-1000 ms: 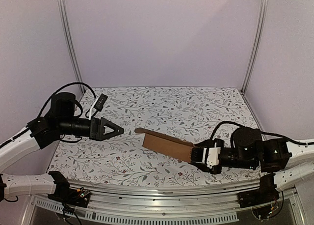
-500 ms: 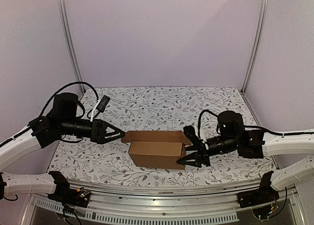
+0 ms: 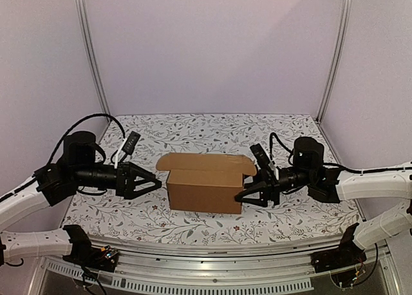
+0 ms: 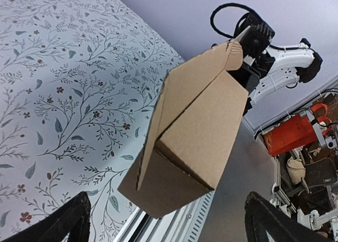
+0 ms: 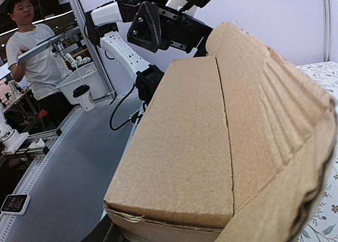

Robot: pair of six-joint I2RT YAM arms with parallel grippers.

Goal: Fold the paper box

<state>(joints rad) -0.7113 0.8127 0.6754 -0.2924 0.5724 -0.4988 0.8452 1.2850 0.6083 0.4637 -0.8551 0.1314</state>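
Note:
The paper box (image 3: 205,189) is a brown cardboard box held above the table with its top flap raised and side flaps loose. My left gripper (image 3: 154,181) is open, its tips just off the box's left end. In the left wrist view the box (image 4: 195,120) lies ahead of the spread fingers (image 4: 68,221). My right gripper (image 3: 246,177) is closed on the box's right end, one finger on the front face and one behind it. In the right wrist view the box (image 5: 190,131) fills the frame, and one dark finger (image 5: 97,232) shows below it.
The table carries a floral cloth (image 3: 212,131) with purple walls and metal posts (image 3: 93,57) behind. A metal rail (image 3: 206,269) runs along the near edge. A person (image 5: 31,57) stands beyond the table in the right wrist view.
The box went from tilted to upright in my right gripper. My right gripper moved back and left. My left gripper barely moved.

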